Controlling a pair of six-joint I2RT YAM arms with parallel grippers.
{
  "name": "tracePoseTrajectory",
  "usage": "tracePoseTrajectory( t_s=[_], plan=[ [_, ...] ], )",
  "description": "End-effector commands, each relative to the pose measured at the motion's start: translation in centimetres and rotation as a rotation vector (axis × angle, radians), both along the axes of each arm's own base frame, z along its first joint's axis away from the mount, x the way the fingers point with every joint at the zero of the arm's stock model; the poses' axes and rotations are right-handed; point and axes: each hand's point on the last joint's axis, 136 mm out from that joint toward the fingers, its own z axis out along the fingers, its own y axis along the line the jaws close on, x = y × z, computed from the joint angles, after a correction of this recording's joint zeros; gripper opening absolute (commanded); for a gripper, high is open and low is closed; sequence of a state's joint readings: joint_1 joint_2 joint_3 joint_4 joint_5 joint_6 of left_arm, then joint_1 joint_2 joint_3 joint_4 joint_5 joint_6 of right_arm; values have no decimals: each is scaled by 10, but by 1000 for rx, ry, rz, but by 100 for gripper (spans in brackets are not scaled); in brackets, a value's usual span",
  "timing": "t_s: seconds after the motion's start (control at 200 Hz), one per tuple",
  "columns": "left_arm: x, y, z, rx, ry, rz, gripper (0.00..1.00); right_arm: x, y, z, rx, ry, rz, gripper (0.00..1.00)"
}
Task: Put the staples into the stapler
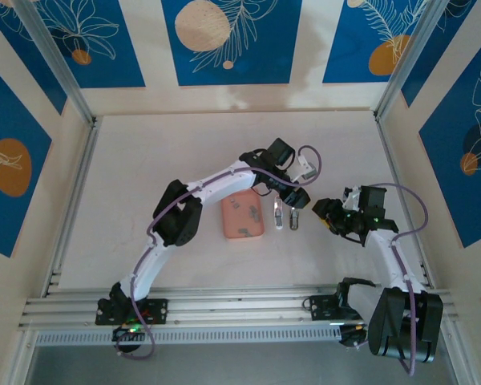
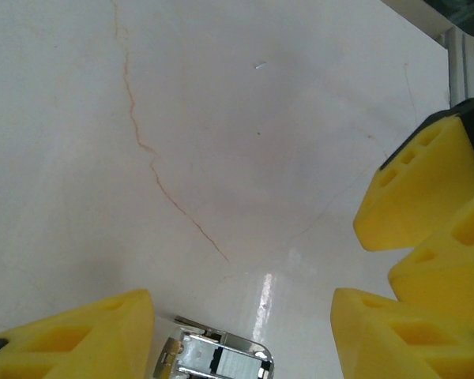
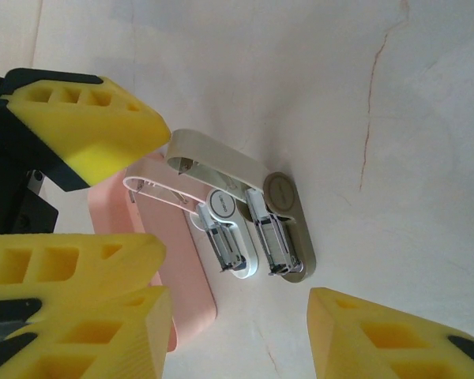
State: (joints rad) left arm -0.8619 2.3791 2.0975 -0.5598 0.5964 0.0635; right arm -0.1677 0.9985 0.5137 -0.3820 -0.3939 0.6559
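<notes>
The stapler (image 3: pixel 283 225) does not look loaded yet, judging from how things lie. The pale surface (image 1: pixel 144 160) carries everything, with the work gathered just right of centre in the top view.

The left arm arches in from the lower left of that frame, and the left pincer (image 1: pixel 297 198) hangs directly over the staplers. In its own wrist view its fingers (image 2: pixel 95 332) stand apart at the bottom corners, with a shiny metal end of a stapler between them, not squeezed. The right pincer (image 1: pixel 330 211) sits just right of the staplers, jaws likewise apart and holding nothing.

The salmon tray (image 1: pixel 258 227) lies just beside the staplers, toward the left of the frame. In the right wrist view two small staplers show side by side, one white and one taupe, each with a metal channel exposed. Those are two tools, not one.

The staples (image 1: pixel 235 206) — a few tiny grey bits — lie on the tray. Opening seems done. Picking up a strip, seating it in the channel and closing the stapler all appear to be left.
</notes>
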Motion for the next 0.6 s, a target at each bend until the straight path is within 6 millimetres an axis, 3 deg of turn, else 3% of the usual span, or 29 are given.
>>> tracePoseTrajectory(
  t_s=[0.0, 0.245, 0.595],
  plan=[
    [-20, -6, 2, -13, 17, -88, 60, -2, 3, 4, 19, -14, 18, 49],
    [-40, -1, 12, -19, 5, -177, 60, -2, 3, 5, 19, -12, 14, 49],
    [-64, 7, 8, 8, 33, -263, 60, 1, 1, 9, 12, -17, 12, 49]
  ],
)
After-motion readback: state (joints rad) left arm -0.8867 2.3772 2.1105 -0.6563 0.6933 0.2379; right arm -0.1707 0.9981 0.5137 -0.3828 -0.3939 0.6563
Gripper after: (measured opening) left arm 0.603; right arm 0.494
